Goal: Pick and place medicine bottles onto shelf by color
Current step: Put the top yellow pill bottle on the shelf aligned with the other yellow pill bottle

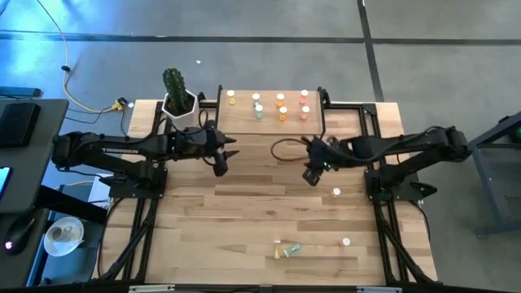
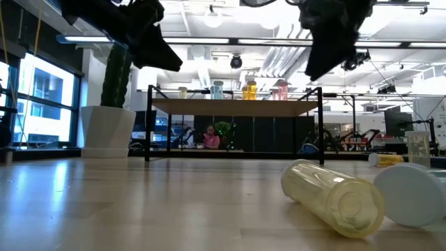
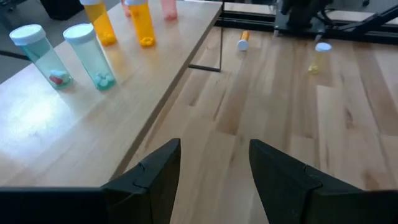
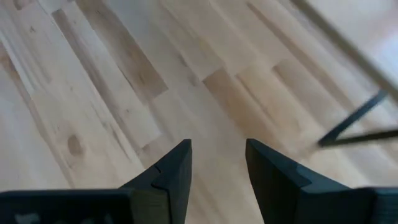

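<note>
While I held both arms above the surface (image 1: pixel 244 228), the shelf (image 1: pixel 269 122) carried seven medicine bottles (image 1: pixel 281 106) standing upright, green beside green and orange beside orange in the left wrist view. About four bottles (image 1: pixel 286 250) lay or stood loose on the surface, well apart from the shelf, so I judged the task roughly two-thirds done. The left hand (image 3: pixel 214 168) was spread and empty just beside the shelf. The right hand (image 4: pixel 217 165) was spread and empty near the shelf's other end.

You get bright, even ceiling light with soft shadows, glare whitening the shelf (image 3: pixel 37 124) top, backlit dark arms, and a blurred right wrist view.
</note>
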Controlling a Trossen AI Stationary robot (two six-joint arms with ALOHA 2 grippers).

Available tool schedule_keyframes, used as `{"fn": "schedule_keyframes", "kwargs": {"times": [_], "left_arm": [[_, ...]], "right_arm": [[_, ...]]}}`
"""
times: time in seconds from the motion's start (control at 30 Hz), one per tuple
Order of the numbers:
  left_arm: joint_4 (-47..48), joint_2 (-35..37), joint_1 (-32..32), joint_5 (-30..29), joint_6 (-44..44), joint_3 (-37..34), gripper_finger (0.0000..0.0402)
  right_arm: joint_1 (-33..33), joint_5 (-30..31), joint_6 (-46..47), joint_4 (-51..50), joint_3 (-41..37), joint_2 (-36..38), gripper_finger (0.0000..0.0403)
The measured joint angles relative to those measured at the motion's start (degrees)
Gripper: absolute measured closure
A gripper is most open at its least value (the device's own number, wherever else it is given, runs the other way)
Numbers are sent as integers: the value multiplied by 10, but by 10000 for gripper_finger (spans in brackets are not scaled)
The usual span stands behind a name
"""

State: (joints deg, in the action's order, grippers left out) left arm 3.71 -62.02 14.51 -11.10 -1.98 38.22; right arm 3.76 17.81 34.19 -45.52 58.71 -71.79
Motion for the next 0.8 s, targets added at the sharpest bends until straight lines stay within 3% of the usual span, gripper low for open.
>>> {"fn": "schedule_keyframes", "kwargs": {"times": [0.3,0.67,0.8], "left_arm": [[17,3,-45,0,-51,0,222],[19,2,-143,-2,-118,0,222],[19,2,-181,-27,-140,0,222]], "right_arm": [[127,63,165,-5,-35,5,260],[277,161,356,-38,-35,-1,260],[313,183,437,-68,-35,-8,260]]}}
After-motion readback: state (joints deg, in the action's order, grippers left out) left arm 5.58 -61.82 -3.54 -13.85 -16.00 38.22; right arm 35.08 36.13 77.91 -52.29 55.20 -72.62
